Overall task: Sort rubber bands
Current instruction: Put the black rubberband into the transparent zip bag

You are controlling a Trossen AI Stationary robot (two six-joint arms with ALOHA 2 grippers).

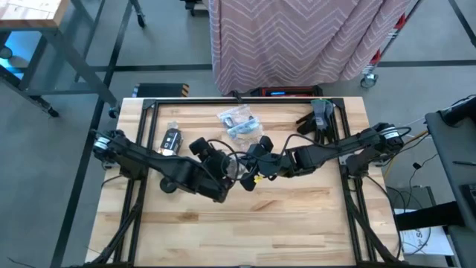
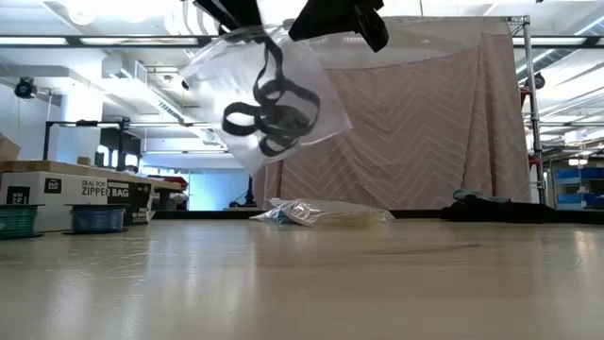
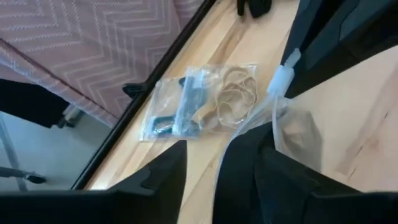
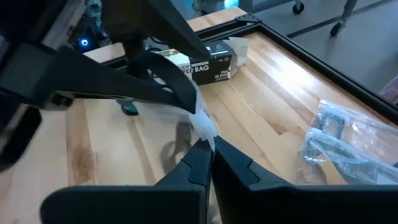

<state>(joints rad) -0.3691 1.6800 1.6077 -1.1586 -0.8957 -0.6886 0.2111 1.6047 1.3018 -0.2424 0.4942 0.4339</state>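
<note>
Above table — right pincer [image 4: 208,148] pinching bagged bands [image 2: 269,109].

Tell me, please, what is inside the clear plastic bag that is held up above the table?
Black rubber bands sit tangled inside the clear plastic bag, hanging low in it. How many there are cannot be counted, as the loops overlap. The right gripper pinches the bag's edge.

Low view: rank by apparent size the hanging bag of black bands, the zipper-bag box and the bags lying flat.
1. Clear plastic bag holding black rubber bands, though probably nearest the camera.
2. White-and-black cardboard box.
3. Flat clear bags.
</note>
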